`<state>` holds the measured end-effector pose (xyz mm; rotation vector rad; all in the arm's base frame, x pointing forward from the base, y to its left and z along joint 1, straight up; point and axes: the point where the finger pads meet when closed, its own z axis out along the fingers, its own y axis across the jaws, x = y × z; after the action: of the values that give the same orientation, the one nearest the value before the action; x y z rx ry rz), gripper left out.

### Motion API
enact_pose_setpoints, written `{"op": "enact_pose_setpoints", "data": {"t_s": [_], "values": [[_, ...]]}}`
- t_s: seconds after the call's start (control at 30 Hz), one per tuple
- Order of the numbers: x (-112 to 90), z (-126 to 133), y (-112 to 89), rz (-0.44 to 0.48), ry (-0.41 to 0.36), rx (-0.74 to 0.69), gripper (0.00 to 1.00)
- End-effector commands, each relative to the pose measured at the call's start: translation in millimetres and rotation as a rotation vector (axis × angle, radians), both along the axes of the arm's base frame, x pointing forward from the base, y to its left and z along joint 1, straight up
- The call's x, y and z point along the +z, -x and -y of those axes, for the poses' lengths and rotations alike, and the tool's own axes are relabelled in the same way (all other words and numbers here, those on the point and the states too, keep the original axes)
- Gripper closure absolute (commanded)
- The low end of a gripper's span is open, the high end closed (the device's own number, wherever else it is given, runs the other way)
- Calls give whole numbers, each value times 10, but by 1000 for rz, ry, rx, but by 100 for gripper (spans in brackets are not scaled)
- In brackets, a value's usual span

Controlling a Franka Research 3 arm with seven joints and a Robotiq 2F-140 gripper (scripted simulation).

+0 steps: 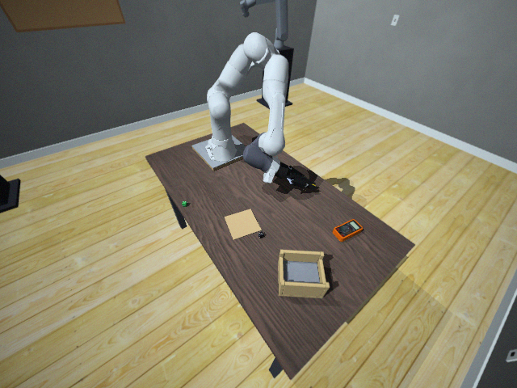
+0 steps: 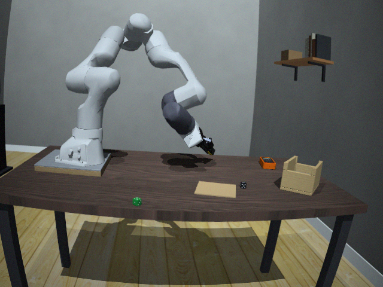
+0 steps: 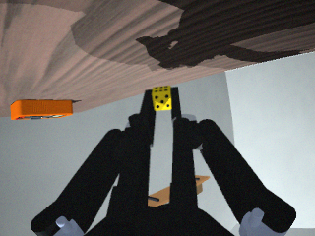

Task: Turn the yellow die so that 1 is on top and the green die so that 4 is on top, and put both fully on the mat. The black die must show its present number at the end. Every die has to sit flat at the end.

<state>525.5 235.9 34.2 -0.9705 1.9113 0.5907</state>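
Observation:
My gripper (image 1: pixel 312 186) (image 2: pixel 210 151) (image 3: pixel 162 99) is shut on the yellow die (image 3: pixel 161 99) and holds it above the table's far side, tilted strongly toward the horizontal. In the wrist view the die shows five pips on the face toward the camera and six on the narrow face above it. The green die (image 1: pixel 184 204) (image 2: pixel 137 201) sits on the table near its front edge, left of the tan mat (image 1: pixel 241 224) (image 2: pixel 215 189). The black die (image 1: pixel 261 234) (image 2: pixel 243 185) sits just off the mat's right side. Their top numbers are too small to read surely.
A wooden box (image 1: pixel 302 290) (image 2: pixel 298 182) with raised walls stands right of the black die. An orange multimeter (image 1: pixel 342 236) (image 2: pixel 267 165) (image 3: pixel 41 107) lies on the table's far right part. The robot's base plate (image 1: pixel 203 151) (image 2: pixel 67 168) is at the left back.

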Motion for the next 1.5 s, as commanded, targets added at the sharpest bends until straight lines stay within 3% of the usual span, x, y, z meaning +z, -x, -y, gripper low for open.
{"op": "enact_pose_setpoints", "data": {"t_s": [0.0, 0.33, 1.47], "values": [[-25, -61, -34, 33, -13, 17, 82], [-188, -61, -35, 33, -13, 17, 82], [-192, -61, -35, 33, -13, 17, 82]]}}
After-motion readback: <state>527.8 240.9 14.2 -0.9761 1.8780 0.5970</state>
